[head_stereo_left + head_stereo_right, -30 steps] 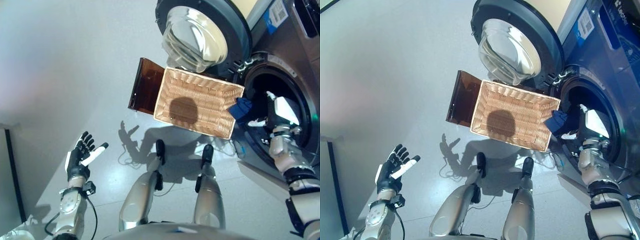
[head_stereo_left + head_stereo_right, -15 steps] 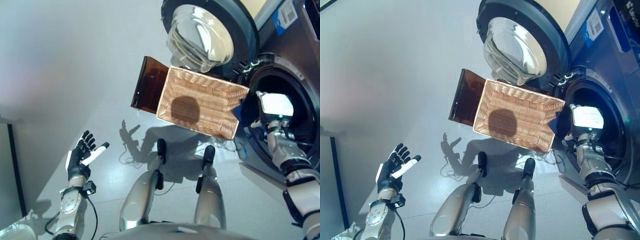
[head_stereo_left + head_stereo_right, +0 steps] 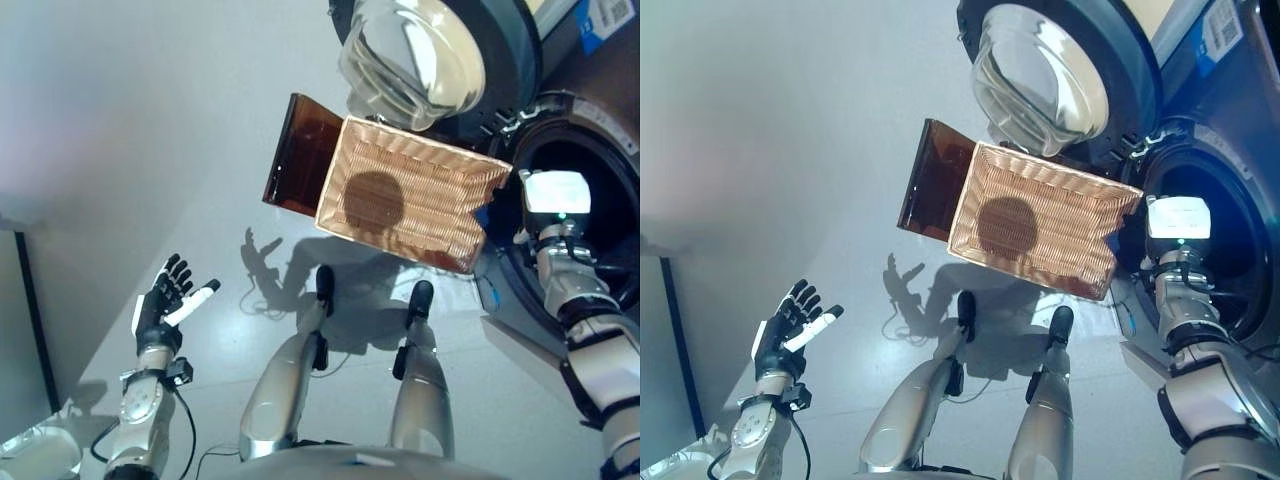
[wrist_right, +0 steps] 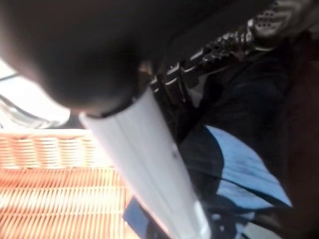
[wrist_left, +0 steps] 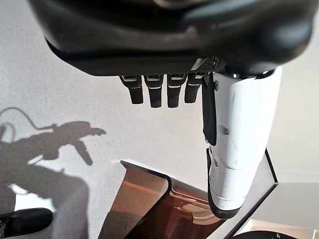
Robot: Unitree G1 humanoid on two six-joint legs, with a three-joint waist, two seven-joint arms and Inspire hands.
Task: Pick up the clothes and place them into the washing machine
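A blue cloth (image 4: 241, 172) lies in the dark drum past my right hand (image 4: 149, 164), whose white-covered thumb sticks out straight beside it. My right arm (image 3: 565, 265) reaches into the round opening of the washing machine (image 3: 600, 150). I cannot tell whether the hand holds the cloth. The shallow wicker basket (image 3: 335, 205) rests on the dark brown box (image 3: 298, 160) left of the opening, with no clothes in it. My left hand (image 3: 160, 305) is open and empty, held low at the left above the floor.
The machine's round glass door (image 3: 415, 55) stands open just behind the basket. Grey floor (image 3: 150, 130) spreads to the left of the box. The basket's near corner sits close to my right arm.
My right hand has moved a little lower at the drum's opening, and I still cannot tell whether it holds the blue cloth. The camera has shifted a little. The left hand has stayed put.
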